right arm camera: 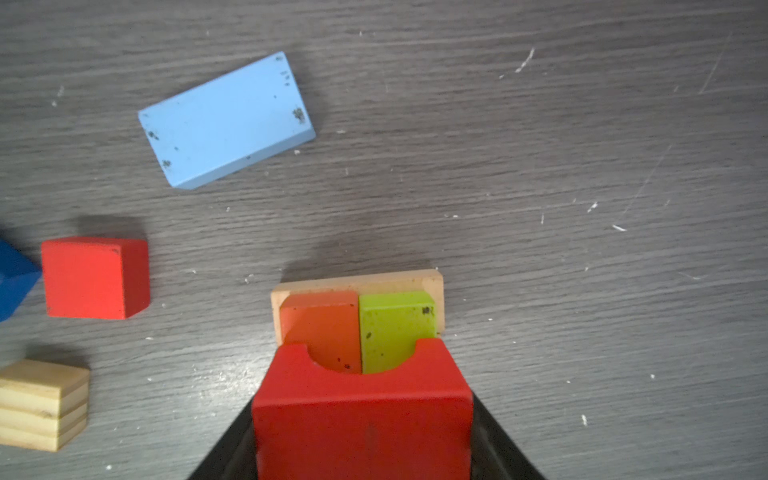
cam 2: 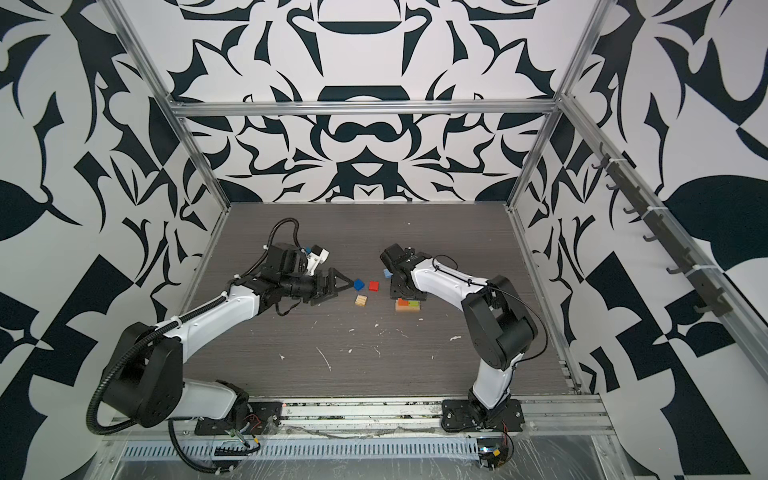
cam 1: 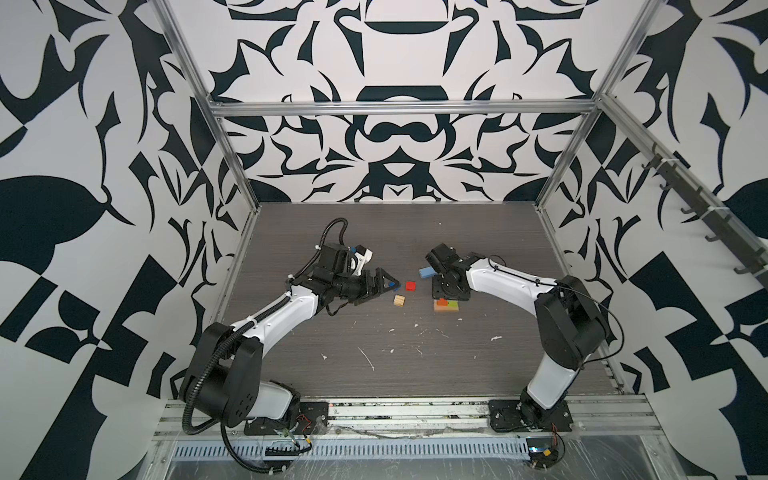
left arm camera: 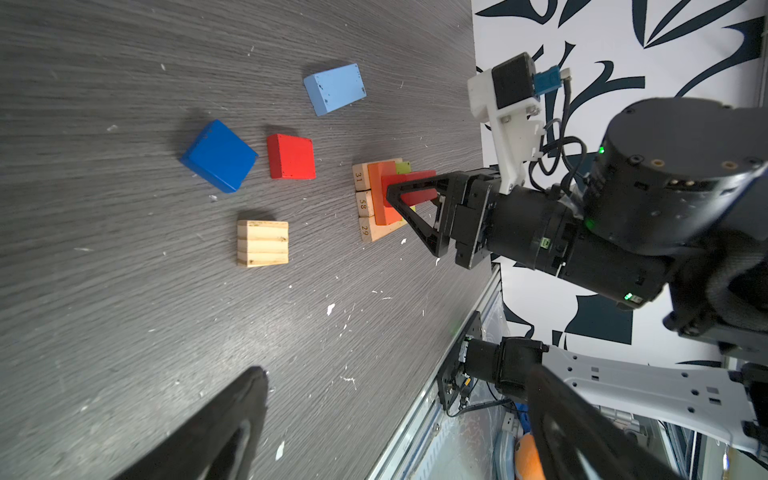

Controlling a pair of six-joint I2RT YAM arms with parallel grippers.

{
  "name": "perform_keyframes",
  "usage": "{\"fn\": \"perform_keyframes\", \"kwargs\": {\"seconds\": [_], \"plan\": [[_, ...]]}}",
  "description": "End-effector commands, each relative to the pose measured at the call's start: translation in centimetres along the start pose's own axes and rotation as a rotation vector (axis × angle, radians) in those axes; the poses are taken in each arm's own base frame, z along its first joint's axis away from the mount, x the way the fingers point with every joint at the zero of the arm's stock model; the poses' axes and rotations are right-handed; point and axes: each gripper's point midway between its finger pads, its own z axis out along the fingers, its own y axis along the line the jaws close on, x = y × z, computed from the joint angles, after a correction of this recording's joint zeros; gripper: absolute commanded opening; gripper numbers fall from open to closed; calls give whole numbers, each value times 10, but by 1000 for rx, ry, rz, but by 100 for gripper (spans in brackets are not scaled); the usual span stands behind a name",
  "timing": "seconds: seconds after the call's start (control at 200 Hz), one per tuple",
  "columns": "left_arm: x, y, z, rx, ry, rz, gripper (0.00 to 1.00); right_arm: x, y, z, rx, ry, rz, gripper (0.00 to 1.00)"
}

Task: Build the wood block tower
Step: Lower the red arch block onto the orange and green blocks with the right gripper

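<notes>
The wood block tower [cam 1: 446,306] [cam 2: 408,306] is a low stack: tan bars [left arm camera: 365,204] at the bottom, with an orange block [right arm camera: 324,328] and a lime green block [right arm camera: 395,328] side by side on them. My right gripper [right arm camera: 361,449] [cam 1: 448,293] is shut on a red block with a half-round notch [right arm camera: 361,415] [left arm camera: 409,188], directly over the orange and green blocks. I cannot tell whether it touches them. My left gripper [left arm camera: 397,372] [cam 1: 388,286] is open and empty, raised over the table, next to the dark blue cube [cam 2: 358,284].
Loose on the dark table [cam 1: 374,353]: a red cube [cam 1: 410,286] [left arm camera: 291,156], the dark blue cube [left arm camera: 219,156], a tan cube [cam 1: 400,301] [left arm camera: 262,243] and a light blue bar [cam 1: 427,272] [right arm camera: 226,120]. All lie left of or behind the stack.
</notes>
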Motion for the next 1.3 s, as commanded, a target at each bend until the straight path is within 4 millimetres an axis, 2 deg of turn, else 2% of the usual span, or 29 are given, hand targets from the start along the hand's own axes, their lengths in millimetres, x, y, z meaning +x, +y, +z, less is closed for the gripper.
{"fn": "perform_keyframes", "kwargs": {"seconds": [0.0,0.525,1.295], "plan": [[-7,-7,0,7,-13,20,100,-4,-5,-2,19,-12,1,43],[-8,-6,0,3,-14,20,100,-3,-4,1,17,-4,5,46],[-7,-3,1,-12,-17,20,100,-2,-5,3,30,6,1,63]]}}
